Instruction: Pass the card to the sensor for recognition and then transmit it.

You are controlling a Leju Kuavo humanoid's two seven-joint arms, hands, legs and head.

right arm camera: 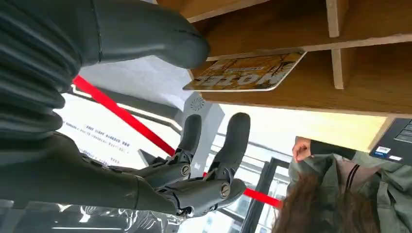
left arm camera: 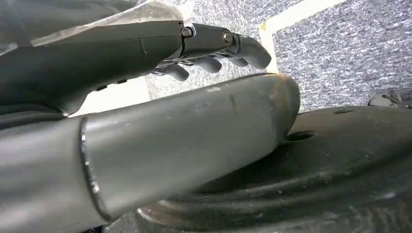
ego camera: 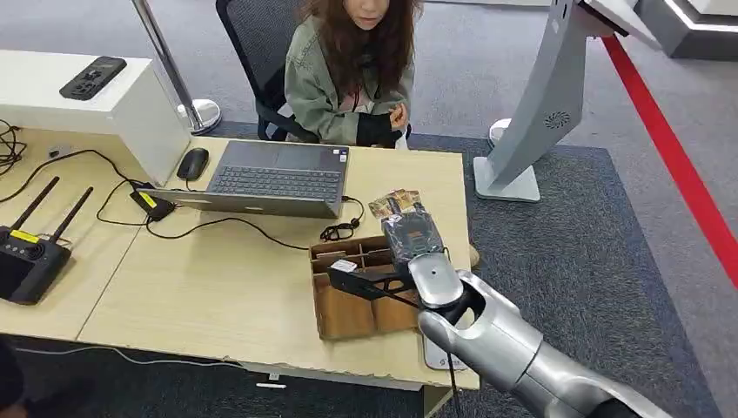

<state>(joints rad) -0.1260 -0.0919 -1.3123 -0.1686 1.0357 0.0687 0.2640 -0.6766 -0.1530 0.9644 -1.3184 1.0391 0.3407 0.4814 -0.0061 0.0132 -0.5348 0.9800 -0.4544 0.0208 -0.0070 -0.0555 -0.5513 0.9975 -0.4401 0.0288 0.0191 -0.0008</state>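
Matt wooden tray (ego camera: 348, 315), glossy printed card (right arm camera: 245, 74), rough carpet (ego camera: 574, 252).

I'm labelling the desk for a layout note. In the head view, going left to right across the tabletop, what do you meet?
Black controller with two antennas → computer mouse → open laptop → wooden compartment box → right hand over the cards.
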